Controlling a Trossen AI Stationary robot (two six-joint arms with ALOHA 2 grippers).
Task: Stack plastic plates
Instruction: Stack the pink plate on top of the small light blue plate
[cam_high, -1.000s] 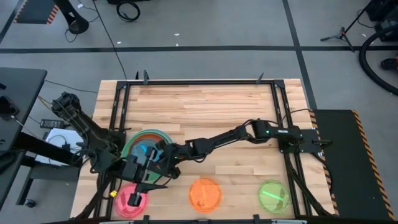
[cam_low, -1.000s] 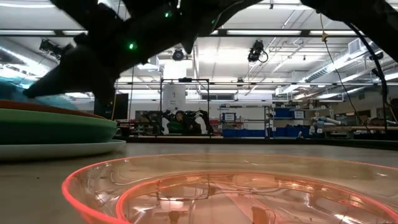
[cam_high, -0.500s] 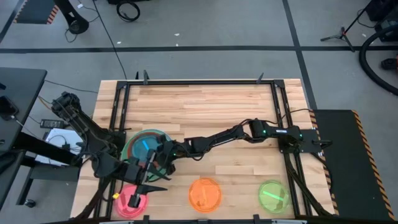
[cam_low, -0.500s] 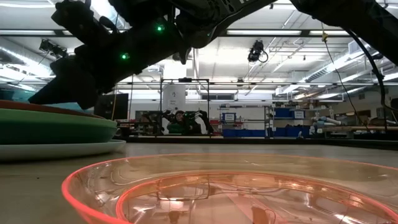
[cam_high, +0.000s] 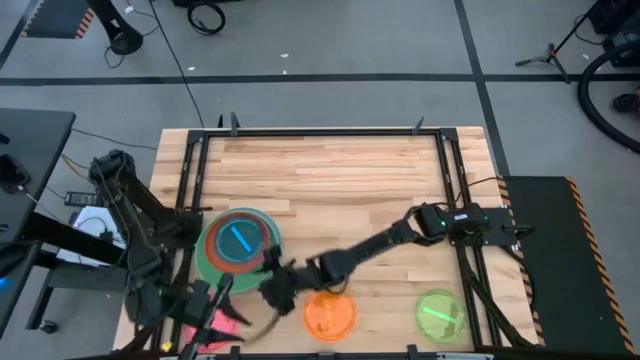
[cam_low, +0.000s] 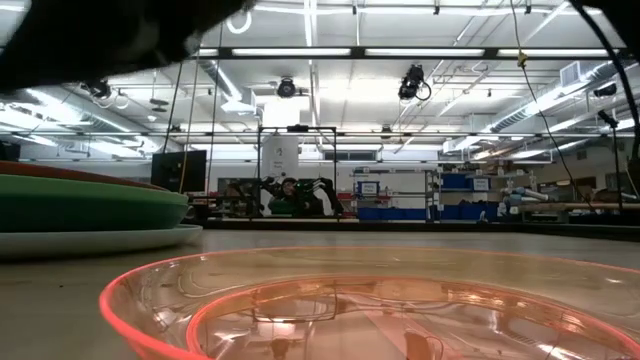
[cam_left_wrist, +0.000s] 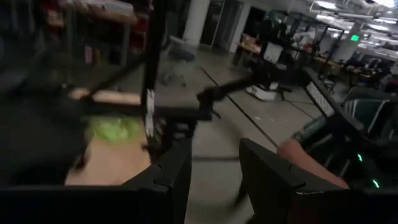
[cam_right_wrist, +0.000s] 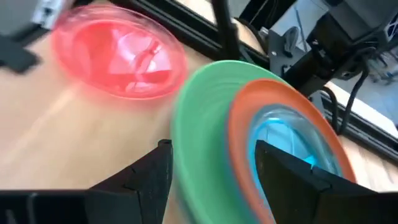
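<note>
the stack of plastic plates (cam_high: 238, 246) is sitting on the left part of the wooden table (cam_high: 330, 170), with green plates at the bottom, a red-orange plate above them and a small translucent teal plate (cam_high: 238, 238) lying on top. in the right wrist view the same stack (cam_right_wrist: 261, 149) is showing its green rim, orange ring and teal centre.

the right tool (cam_high: 272, 292) is hanging low over the table between the stack and the small orange plate (cam_high: 330, 312), just beside the orange plate's rim. its two fingers (cam_right_wrist: 152, 177) are standing apart with nothing between them, so it is released.

the left tool (cam_high: 205, 312) is sitting at the table's near left corner, close to the pink plate (cam_high: 215, 325), which is mostly hidden under the arm there. in the left wrist view its fingers (cam_left_wrist: 177, 171) are spread with an empty gap between them, so it is released too.

the pink plate (cam_right_wrist: 121, 59) is lying flat on the wood beside the stack. the lime plate (cam_high: 438, 314) is resting near the table's near right corner, well apart from both tools. the orange plate (cam_low: 370, 305) is filling the foreground of the low view.
</note>
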